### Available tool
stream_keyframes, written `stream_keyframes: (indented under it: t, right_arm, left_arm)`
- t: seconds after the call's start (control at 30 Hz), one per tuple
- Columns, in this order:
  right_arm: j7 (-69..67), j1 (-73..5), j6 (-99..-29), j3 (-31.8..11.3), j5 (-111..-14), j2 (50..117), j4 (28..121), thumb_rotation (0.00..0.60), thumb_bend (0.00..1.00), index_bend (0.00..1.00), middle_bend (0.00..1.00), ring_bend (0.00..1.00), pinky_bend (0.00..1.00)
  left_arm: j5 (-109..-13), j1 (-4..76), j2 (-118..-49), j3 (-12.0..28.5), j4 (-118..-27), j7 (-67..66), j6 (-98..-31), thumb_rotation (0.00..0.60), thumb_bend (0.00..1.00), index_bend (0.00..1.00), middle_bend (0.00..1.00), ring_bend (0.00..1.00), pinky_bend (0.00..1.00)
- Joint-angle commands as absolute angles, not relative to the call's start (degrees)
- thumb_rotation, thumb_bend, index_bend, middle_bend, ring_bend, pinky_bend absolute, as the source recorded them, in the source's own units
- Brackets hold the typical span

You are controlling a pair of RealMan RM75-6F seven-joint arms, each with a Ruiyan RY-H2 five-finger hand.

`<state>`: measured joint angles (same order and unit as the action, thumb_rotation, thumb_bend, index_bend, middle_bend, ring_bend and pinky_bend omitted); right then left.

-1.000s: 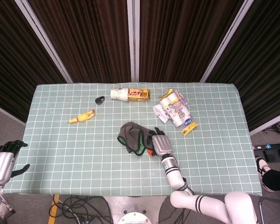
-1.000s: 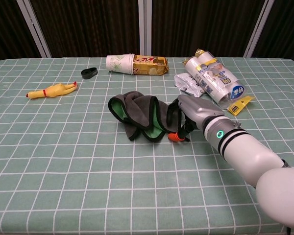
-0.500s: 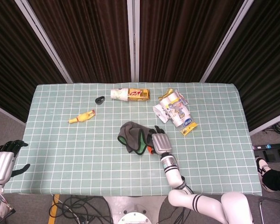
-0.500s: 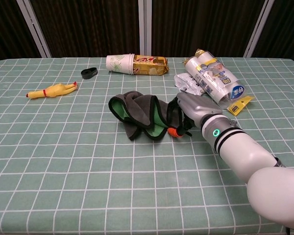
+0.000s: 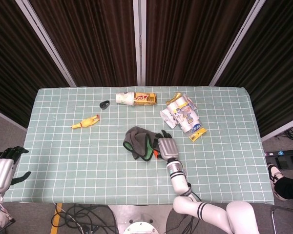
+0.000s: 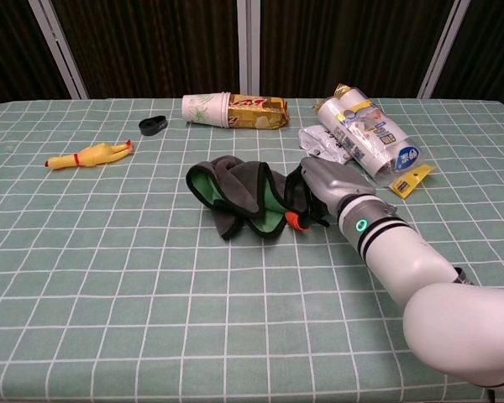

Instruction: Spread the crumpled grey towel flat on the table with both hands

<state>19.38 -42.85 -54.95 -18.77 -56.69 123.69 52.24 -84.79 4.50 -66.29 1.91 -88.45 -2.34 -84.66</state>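
The crumpled grey towel (image 5: 139, 141) with a green lining lies bunched near the table's middle; the chest view shows the towel (image 6: 235, 193) too. My right hand (image 5: 167, 147) lies palm-down against its right edge. In the chest view the right hand (image 6: 319, 189) has its dark fingers (image 6: 297, 191) over the towel's edge. A small orange piece (image 6: 292, 220) shows just below them. The back of the hand hides whether the cloth is gripped. My left hand (image 5: 5, 165) hangs off the table's front left corner, fingers apart and holding nothing.
At the left of the green checked tablecloth (image 5: 63, 156) lies a yellow rubber chicken (image 5: 85, 122). A black ring (image 5: 104, 104), a paper cup (image 5: 124, 98) and a snack packet (image 5: 146, 98) lie at the back. Crumpled wrappers and wrapped white rolls sit right of the towel.
My right hand has crept a little left and forward, further onto the towel's right edge. The left hand has stayed where it was.
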Motion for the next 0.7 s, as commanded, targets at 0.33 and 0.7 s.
stream_keyframes:
  t: [0.33,0.7]
  right_arm:
    - [17.91,-42.77,-56.61,-19.80,-58.80,122.87,53.10,0.600,0.32,0.72,0.27,0.07,0.15]
    - [24.83,-44.14,-56.51,-22.64,-57.59,114.25,65.81,0.600,0.35,0.80,0.30,0.09,0.15]
  left_arm:
    - [-84.83,5.25,-66.54,2.23,-88.19,-2.60,-83.83,0.600,0.09,0.30,0.29,0.24,0.32]
    - [-85.11,12.34,-67.86,5.79,-87.21,4.49,-76.97,0.600,0.09,0.30,0.29,0.24,0.32]
